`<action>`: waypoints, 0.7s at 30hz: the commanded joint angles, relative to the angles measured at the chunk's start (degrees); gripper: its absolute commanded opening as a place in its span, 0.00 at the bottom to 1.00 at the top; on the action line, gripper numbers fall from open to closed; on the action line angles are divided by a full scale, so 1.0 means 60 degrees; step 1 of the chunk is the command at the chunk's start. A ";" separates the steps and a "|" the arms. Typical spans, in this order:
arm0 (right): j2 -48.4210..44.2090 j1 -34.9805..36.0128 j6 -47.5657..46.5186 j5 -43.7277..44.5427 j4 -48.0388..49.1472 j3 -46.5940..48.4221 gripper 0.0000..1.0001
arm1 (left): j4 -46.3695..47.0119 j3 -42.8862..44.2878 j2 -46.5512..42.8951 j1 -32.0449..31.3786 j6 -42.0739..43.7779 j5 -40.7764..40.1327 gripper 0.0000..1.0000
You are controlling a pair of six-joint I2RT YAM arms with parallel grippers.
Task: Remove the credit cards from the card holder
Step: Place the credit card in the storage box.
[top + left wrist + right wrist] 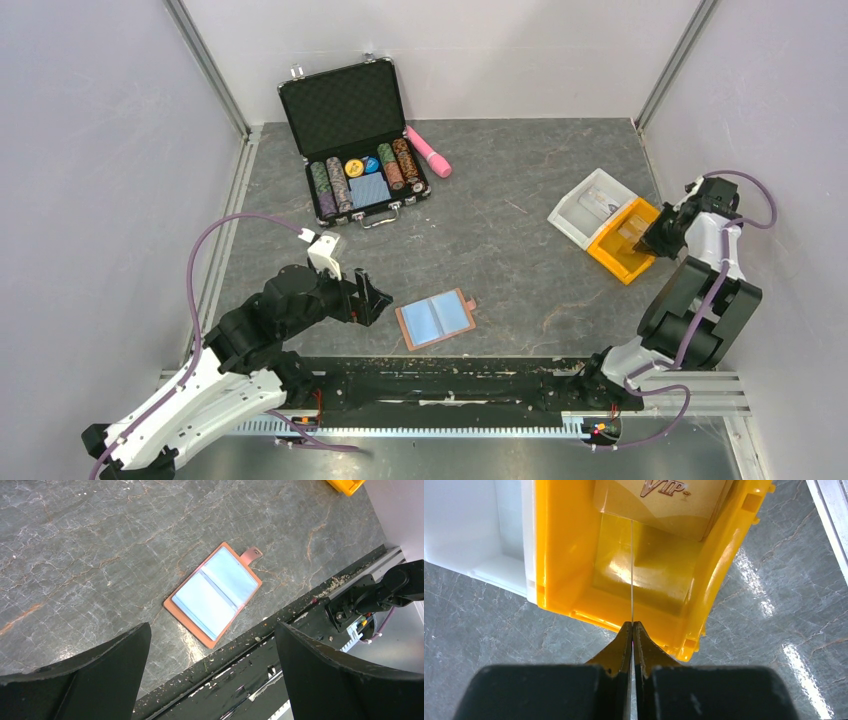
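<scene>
The card holder (435, 318) (215, 594) lies open and flat near the table's front edge, brown outside with light blue pockets and its tab pointing right. No card shows in its pockets. My left gripper (370, 300) (212, 626) hangs open just left of it, touching nothing. At the right, my right gripper (655, 238) (632, 624) is shut on a thin credit card (632, 570), seen edge-on, held upright over the yellow bin (620, 255) (564, 555). Another tan credit card (664, 500) marked VIP rests inside that bin.
A white bin (585, 205) (469, 525) adjoins the yellow one. An open black poker chip case (355, 140) stands at the back left with a pink object (428, 150) beside it. The black base rail (240, 670) runs along the near edge.
</scene>
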 commanded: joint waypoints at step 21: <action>0.0803 -0.0017 -0.0603 -0.0721 -0.0530 0.2165 0.00 | 0.0105 0.0233 0.0395 -0.0010 0.0383 -0.0183 1.00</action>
